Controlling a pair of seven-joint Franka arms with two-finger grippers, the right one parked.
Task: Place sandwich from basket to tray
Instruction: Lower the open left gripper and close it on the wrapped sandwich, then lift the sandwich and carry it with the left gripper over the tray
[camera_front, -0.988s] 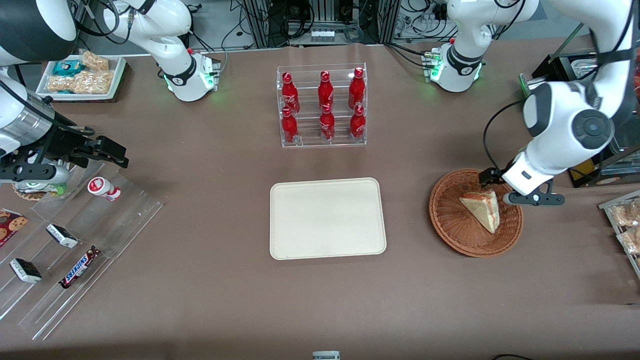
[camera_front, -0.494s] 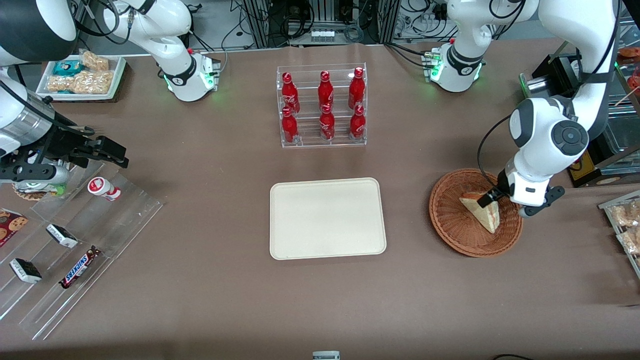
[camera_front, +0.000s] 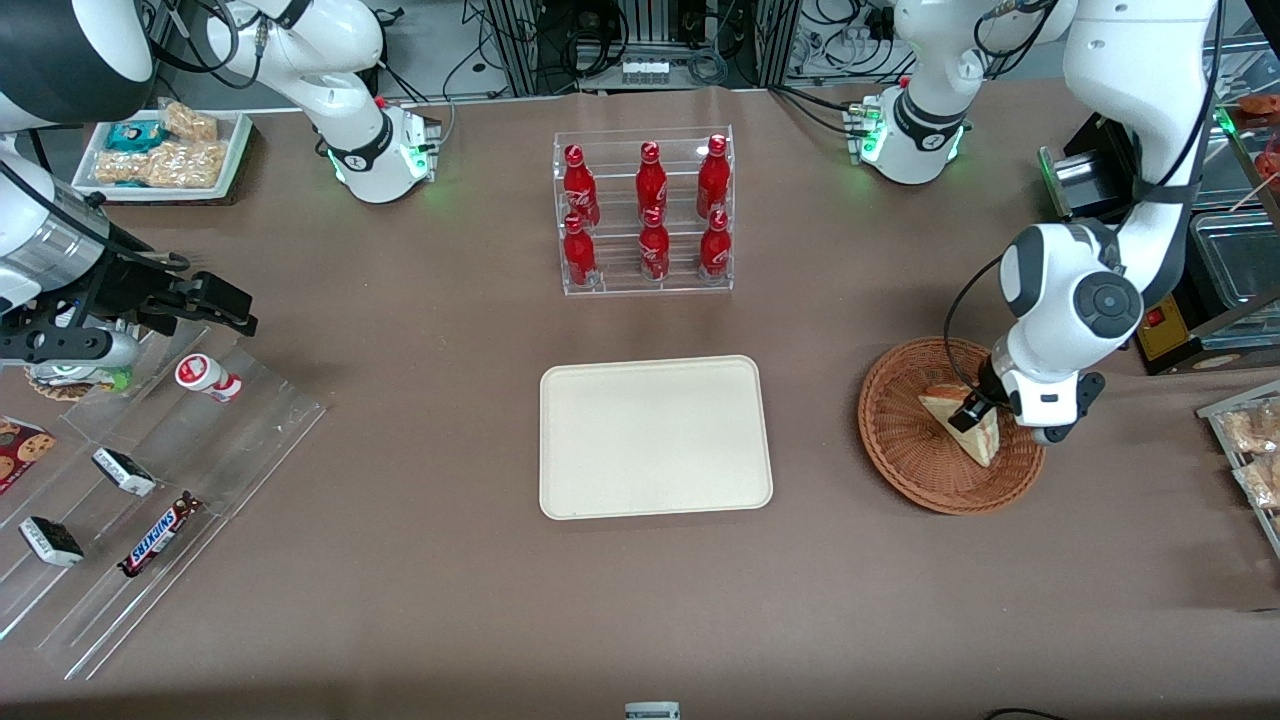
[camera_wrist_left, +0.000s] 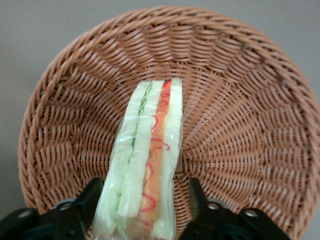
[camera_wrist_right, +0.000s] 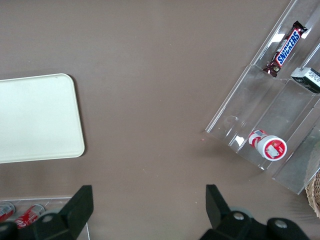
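The table (camera_front: 400, 620) filled the front view, with the tray (camera_front: 655, 437) lying flat at the middle of the frame and the basket (camera_front: 905, 440) sitting at the right of the frame, well apart from the tray. The sandwich (camera_front: 978, 437) lay inside the basket, toward the basket's right half, its point aimed at the lower right and its broad end toward the upper left. The gripper (camera_front: 968, 412) hung directly over that broad end, still well above the table top. In the wrist view the relation was plain: the sandwich (camera_wrist_left: 145, 165) stood on edge with its cut face and filling stripes up, and its long axis ran straight out from between the two fingers (camera_wrist_left: 82, 202), one finger on each bread face. The fingers were spread, with the bread between them, and whether they touched the wrap could not be told. Judging from this, the fingers were lined up to squeeze across the thin dimension, so closing straight in should catch it without any turn of the wrist.
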